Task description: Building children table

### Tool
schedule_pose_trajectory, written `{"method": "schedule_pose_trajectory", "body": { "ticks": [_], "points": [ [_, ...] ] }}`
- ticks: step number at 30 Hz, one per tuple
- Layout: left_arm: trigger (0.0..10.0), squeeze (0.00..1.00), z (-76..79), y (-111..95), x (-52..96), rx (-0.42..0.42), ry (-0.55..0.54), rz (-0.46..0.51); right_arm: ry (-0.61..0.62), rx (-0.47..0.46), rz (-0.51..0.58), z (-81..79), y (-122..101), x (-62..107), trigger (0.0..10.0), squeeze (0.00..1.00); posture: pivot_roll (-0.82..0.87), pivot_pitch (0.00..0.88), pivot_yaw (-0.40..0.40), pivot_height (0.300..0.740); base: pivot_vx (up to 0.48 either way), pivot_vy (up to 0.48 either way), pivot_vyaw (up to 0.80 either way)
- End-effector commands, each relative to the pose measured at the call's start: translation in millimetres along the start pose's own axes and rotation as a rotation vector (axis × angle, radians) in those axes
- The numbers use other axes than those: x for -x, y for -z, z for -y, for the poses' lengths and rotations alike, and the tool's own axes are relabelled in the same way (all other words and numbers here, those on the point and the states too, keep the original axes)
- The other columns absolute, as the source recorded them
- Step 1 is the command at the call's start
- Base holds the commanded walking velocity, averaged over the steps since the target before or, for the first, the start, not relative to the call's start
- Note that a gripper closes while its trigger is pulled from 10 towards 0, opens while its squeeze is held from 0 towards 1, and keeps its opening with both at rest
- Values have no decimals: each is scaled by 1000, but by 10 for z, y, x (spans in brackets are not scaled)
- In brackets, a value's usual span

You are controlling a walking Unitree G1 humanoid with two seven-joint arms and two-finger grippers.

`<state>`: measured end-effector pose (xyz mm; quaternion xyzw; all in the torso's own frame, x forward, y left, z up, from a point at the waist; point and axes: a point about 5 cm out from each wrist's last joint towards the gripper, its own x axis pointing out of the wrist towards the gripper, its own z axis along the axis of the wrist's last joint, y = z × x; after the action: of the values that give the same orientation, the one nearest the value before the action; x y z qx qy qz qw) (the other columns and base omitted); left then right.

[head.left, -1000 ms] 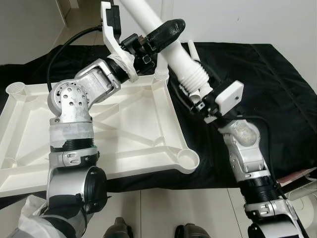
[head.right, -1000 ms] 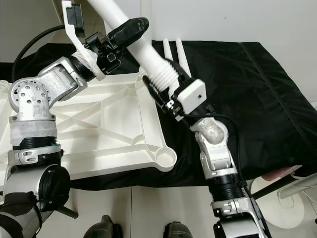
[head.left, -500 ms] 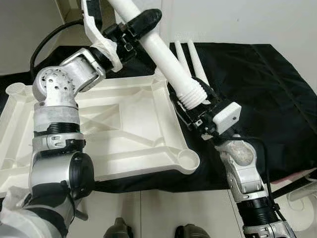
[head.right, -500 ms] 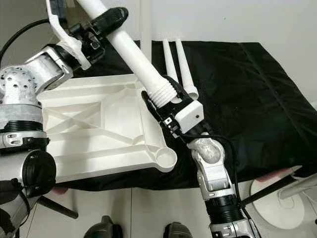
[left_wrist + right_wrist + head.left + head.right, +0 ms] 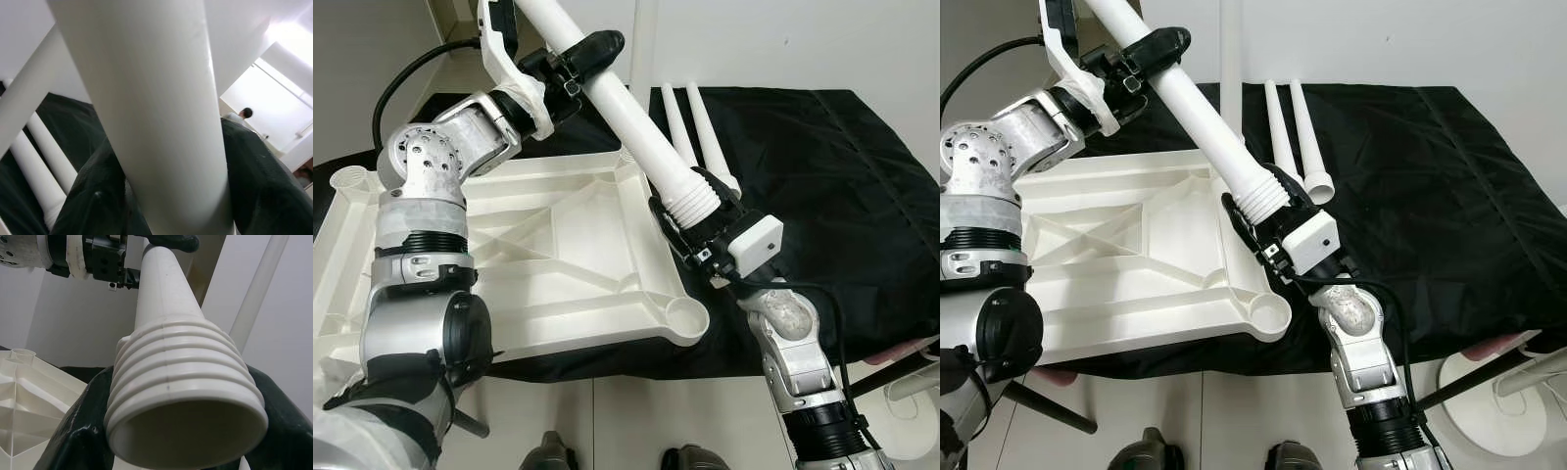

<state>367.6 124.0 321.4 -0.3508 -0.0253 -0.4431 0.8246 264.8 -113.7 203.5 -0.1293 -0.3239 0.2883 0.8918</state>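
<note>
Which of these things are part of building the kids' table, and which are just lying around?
For the job:
- white table leg, gripped by left gripper and right gripper
- upside-down white tabletop
- two spare legs lying on the cloth
- a leg already upright in the far corner

Just about:
- black cloth
- white round base on the floor

The scene is seen from above by both eye views, facing down. The white leg (image 5: 636, 117) is shared with the wrist views, where it is seen very near, looking along it.
</note>
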Motion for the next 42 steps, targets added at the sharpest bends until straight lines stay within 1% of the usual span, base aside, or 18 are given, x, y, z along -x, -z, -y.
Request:
{"method": "schedule_pose_trajectory", "body": {
  "ticks": [1,5,6,8,9,15,19,20,21,23,25,31,33,35,37,39,40,42],
  "points": [
    [0,0,125,-136,23,28,179,36,-36,9,33,-51,-53,-22,10000,0,-58,0,58,740,0,0,0],
    [0,0,129,-165,30,74,186,48,-41,-2,21,-63,-28,-15,10000,0,-56,0,54,740,0,0,0],
    [9529,0,136,-152,28,71,198,28,-28,-32,14,-59,-13,-8,10000,737,-55,0,52,740,0,0,0],
    [9529,0,136,-152,28,71,198,28,-28,-32,14,-59,-13,-8,10000,737,-55,0,52,740,0,0,0],
    [10000,0,130,-151,22,85,197,27,-17,-51,13,-51,-10,1,10000,1000,-53,0,49,740,0,0,0],
    [10000,0,72,-168,16,112,158,39,-2,-77,9,-40,-6,37,10000,1000,-55,0,45,740,0,0,0],
    [10000,0,35,-172,28,93,129,37,26,-100,-18,-39,17,84,10000,1000,-55,0,45,740,0,0,0],
    [10000,0,12,-168,43,52,108,30,57,-152,-48,-42,36,109,10000,0,-52,0,42,740,0,0,0],
    [10000,0,12,-168,43,52,108,30,57,-152,-48,-42,36,109,10000,0,-52,0,42,740,0,0,0],
    [10000,0,-22,-161,65,8,77,25,102,-252,-91,-52,56,139,10000,0,-52,0,42,740,0,0,0],
    [10000,0,-46,-157,77,-18,57,22,111,-285,-101,-55,48,140,10000,0,-51,0,38,740,0,0,0],
    [10000,0,-74,-156,98,-41,34,22,113,-309,-139,-52,46,127,10000,0,-51,0,37,740,0,0,0],
    [10000,0,-82,-139,102,-103,13,18,82,-259,-249,-36,95,68,10000,0,-45,0,25,740,0,0,0],
    [10000,0,-82,-139,102,-103,13,18,82,-259,-249,-36,95,68,10000,0,-45,0,25,740,0,0,0],
    [10000,0,-68,-95,90,-166,-3,13,38,-179,-312,-25,113,15,10000,0,-40,0,17,740,0,0,0],
    [10000,0,-68,-95,90,-166,-3,13,38,-179,-312,-25,113,15,10000,0,-40,0,17,740,0,0,0],
    [10000,0,-53,-66,83,-191,-6,10,13,-151,-340,-31,122,-7,10000,0,-40,0,17,740,0,0,0],
    [10000,0,-33,-34,75,-226,-12,8,18,-150,-373,-26,136,-35,10000,0,-38,0,13,740,0,0,0]
  ]
}}
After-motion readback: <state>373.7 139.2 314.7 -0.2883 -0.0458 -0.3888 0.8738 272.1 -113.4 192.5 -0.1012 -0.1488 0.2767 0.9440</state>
